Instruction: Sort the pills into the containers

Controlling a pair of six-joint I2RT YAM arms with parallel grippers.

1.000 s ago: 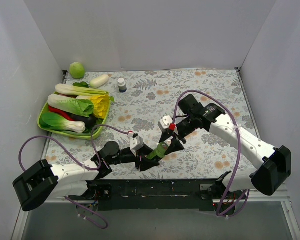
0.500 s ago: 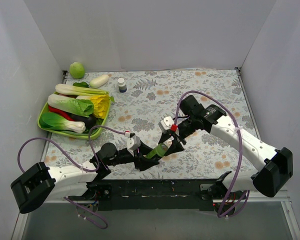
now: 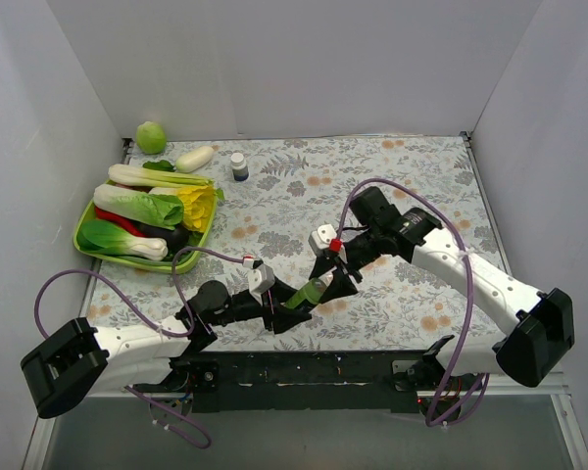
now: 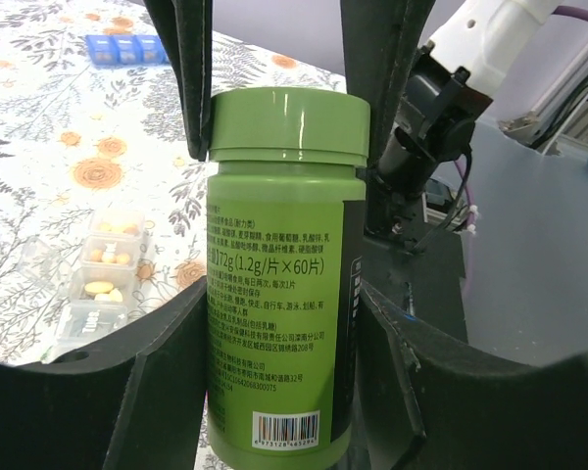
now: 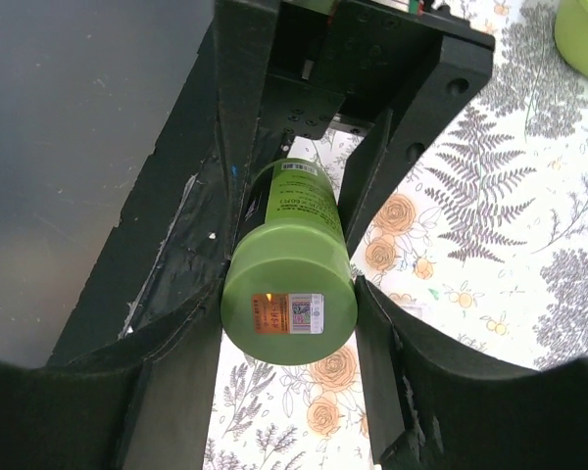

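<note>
Your left pincer (image 4: 282, 294) is clamped on the body of a green bottle (image 4: 274, 206); your right pincer (image 5: 292, 294) pinches its cap (image 4: 286, 122) end-on, in line with the bottle's long axis; the containers (image 4: 103, 279), a clear strip of small compartments with yellowish pills (image 4: 100, 288) inside, lie on the floral worktop (image 4: 78, 127) near the bottle, leftward in the left wrist view.

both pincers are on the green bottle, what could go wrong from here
The green bottle is held slanted, left pincer on its body, right pincer on its cap; if the cap twists off at this angle, the contents may spill onto the table.
The clear pill strip lies close by; a slipped bottle could knock it.
</note>
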